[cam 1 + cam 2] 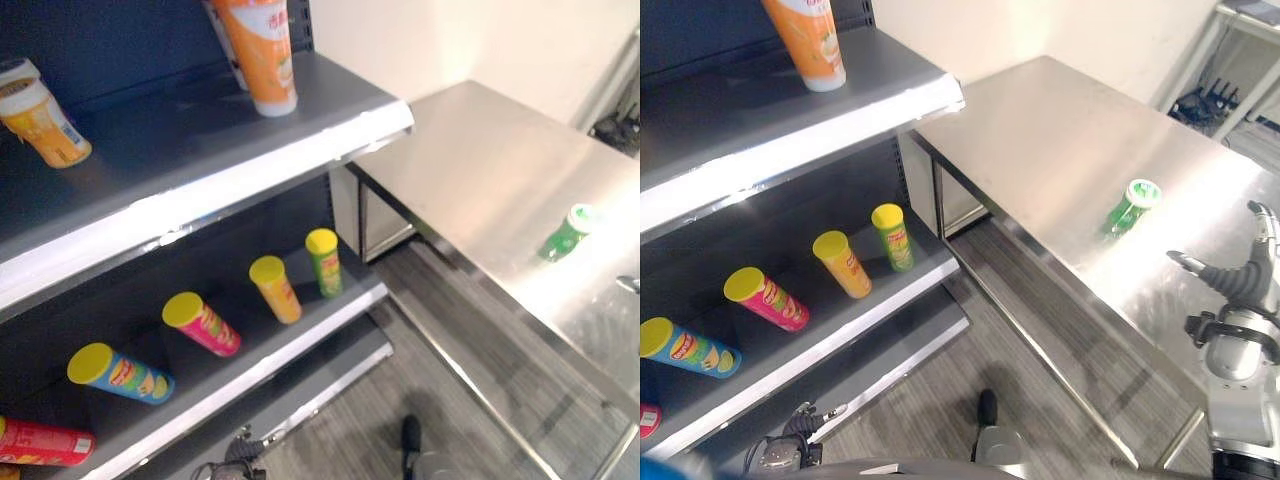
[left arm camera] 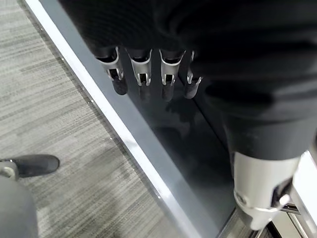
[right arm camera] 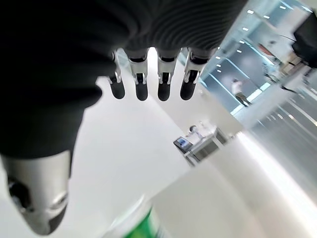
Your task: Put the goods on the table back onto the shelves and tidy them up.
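A green can with a white lid [image 1: 1131, 206] stands upright on the steel table [image 1: 1060, 140], alone near the table's right part. My right hand [image 1: 1243, 282] hovers at the table's near right edge, a short way from the can and not touching it. In the right wrist view its fingers [image 3: 141, 74] are straight and hold nothing, and the green can [image 3: 133, 224] shows just past the thumb. My left hand [image 2: 143, 74] hangs low by the shelf unit's base, fingers straight and empty.
The dark shelf unit [image 1: 230, 170] stands left of the table. Its upper board carries a tall orange can [image 1: 262, 55] and a yellow can [image 1: 42, 122]. The lower board [image 1: 250, 370] holds several chip cans standing upright: green [image 1: 324, 262], orange [image 1: 275, 288], pink [image 1: 203, 324], blue [image 1: 122, 374], red [image 1: 45, 442].
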### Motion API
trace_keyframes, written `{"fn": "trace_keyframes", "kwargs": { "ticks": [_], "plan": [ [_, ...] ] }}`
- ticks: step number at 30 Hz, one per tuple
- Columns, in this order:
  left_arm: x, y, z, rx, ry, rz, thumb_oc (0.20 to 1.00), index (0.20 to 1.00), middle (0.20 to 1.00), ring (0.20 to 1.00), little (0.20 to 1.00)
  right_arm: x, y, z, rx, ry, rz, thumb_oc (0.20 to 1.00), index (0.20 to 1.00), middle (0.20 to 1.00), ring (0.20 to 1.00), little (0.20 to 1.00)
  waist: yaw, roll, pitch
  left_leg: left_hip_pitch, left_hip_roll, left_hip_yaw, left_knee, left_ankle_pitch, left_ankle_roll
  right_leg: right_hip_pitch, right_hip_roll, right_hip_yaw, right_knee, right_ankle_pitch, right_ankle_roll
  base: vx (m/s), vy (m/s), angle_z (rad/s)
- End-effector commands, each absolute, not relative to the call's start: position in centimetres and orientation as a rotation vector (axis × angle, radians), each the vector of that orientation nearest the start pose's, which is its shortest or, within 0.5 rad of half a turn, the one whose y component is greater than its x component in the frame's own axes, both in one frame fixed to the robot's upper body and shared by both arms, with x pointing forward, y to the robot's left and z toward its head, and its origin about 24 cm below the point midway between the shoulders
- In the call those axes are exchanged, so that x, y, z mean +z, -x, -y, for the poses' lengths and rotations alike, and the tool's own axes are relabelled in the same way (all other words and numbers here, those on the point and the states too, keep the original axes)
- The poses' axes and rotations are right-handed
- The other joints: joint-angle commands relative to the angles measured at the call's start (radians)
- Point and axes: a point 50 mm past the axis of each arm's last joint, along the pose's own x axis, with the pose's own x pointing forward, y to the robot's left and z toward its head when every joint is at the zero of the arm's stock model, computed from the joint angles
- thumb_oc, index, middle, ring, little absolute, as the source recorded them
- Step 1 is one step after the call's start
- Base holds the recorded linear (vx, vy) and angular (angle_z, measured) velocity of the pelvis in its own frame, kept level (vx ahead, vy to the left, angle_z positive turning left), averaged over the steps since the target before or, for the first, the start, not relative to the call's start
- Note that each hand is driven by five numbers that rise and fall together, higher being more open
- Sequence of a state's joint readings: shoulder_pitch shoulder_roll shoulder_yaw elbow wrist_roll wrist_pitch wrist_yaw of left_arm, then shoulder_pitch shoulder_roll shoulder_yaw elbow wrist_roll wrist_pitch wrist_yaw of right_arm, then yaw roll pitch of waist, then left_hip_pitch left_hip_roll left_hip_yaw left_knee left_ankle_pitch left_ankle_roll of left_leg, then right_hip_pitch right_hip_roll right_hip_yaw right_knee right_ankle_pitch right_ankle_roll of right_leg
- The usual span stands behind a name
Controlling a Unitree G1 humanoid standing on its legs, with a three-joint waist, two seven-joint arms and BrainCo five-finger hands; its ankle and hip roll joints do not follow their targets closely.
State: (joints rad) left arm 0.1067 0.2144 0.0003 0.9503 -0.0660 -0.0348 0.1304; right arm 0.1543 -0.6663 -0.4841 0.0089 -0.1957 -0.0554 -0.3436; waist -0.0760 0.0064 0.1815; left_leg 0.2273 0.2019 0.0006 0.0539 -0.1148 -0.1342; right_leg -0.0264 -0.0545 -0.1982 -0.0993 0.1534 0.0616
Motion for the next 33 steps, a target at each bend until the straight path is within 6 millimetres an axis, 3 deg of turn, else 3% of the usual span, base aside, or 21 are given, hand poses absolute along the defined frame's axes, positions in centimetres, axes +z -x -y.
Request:
{"fn": "trace_keyframes", "kwargs": {
  "ticks": [1,2,4,5,9,10,12,13,33],
  "plan": [
    [-13.1,-11.3,-27.5,0.266,-0.339,-0.976,1.000,1.000,1.000,1.000,1.000,16.3,-19.0,37.4,-0.787,0.895,0.252,1.000,1.000,1.000,1.000,1.000,-0.003,-0.065,-0.024,-0.076,-0.090,-0.012,-0.107,-0.004,0.039,0.033,-0.124,0.010,0.057,-0.135,0.149,0.12,-0.346,-0.03],
    [-13.1,-11.4,-27.3,0.248,-0.333,-0.970,1.000,1.000,1.000,1.000,1.000,16.6,-19.1,37.9,-0.783,0.876,0.247,1.000,1.000,1.000,1.000,1.000,-0.005,-0.049,-0.028,-0.078,-0.056,-0.016,-0.097,0.004,0.015,0.056,-0.092,-0.003,0.040,-0.162,0.127,0.11,-0.349,0.08],
    [-12.9,-11.6,-27.3,0.241,-0.324,-0.961,1.000,1.000,1.000,1.000,1.000,16.2,-19.4,38.5,-0.777,0.837,0.214,1.000,1.000,1.000,1.000,1.000,-0.005,-0.038,-0.027,-0.084,-0.027,-0.019,-0.084,0.014,-0.009,0.073,-0.065,-0.014,0.036,-0.187,0.108,0.06,-0.361,0.38],
    [-12.8,-11.9,-27.3,0.246,-0.316,-0.954,1.000,1.000,1.000,1.000,1.000,15.6,-19.8,38.7,-0.759,0.759,0.198,1.000,1.000,1.000,1.000,1.000,-0.004,-0.031,-0.018,-0.106,-0.001,-0.023,-0.074,0.046,-0.034,0.082,-0.045,-0.031,0.035,-0.208,0.092,0.01,-0.316,0.38],
    [-12.9,-12.0,-26.8,0.232,-0.288,-0.952,1.000,1.000,1.000,1.000,1.000,14.8,-20.2,39.1,-0.739,0.667,0.165,1.000,1.000,1.000,1.000,1.000,-0.006,-0.019,-0.011,-0.133,0.021,0.003,-0.083,0.084,-0.052,0.102,-0.037,-0.083,0.028,-0.228,0.077,-0.02,-0.129,0.45],
    [-13.2,-11.9,-26.3,0.211,-0.285,-0.965,1.000,1.000,1.000,1.000,1.000,14.5,-20.3,39.4,-0.742,0.649,0.153,1.000,1.000,1.000,1.000,1.000,-0.011,-0.016,-0.009,-0.146,0.026,0.054,-0.081,0.100,-0.053,0.111,-0.046,-0.107,0.025,-0.232,0.077,-0.02,-0.012,0.55],
    [-13.2,-11.9,-26.2,0.202,-0.287,-0.966,1.000,1.000,1.000,1.000,1.000,14.5,-20.4,39.4,-0.738,0.656,0.144,1.000,1.000,1.000,1.000,1.000,-0.014,-0.014,-0.006,-0.156,0.025,0.081,-0.075,0.105,-0.052,0.112,-0.052,-0.118,0.026,-0.233,0.078,-0.04,0.022,0.79],
    [-13.4,-11.7,-25.9,0.176,-0.298,-0.982,1.000,1.000,1.000,1.000,1.000,14.4,-20.6,39.4,-0.725,0.648,0.137,1.000,1.000,1.000,1.000,1.000,-0.019,-0.009,-0.006,-0.167,0.025,0.138,-0.072,0.113,-0.046,0.116,-0.061,-0.135,0.028,-0.232,0.076,-0.03,0.038,0.69],
    [-13.5,-10.4,-27.0,0.226,-0.302,-1.008,1.000,1.000,1.000,1.000,1.000,14.1,-21.6,40.4,-0.762,0.713,0.071,1.000,1.000,1.000,1.000,1.000,0.020,-0.025,-0.015,-0.132,-0.020,0.144,-0.114,0.092,-0.026,0.124,-0.092,-0.130,0.024,-0.206,0.096,0.02,0.020,0.00]
  ]
}}
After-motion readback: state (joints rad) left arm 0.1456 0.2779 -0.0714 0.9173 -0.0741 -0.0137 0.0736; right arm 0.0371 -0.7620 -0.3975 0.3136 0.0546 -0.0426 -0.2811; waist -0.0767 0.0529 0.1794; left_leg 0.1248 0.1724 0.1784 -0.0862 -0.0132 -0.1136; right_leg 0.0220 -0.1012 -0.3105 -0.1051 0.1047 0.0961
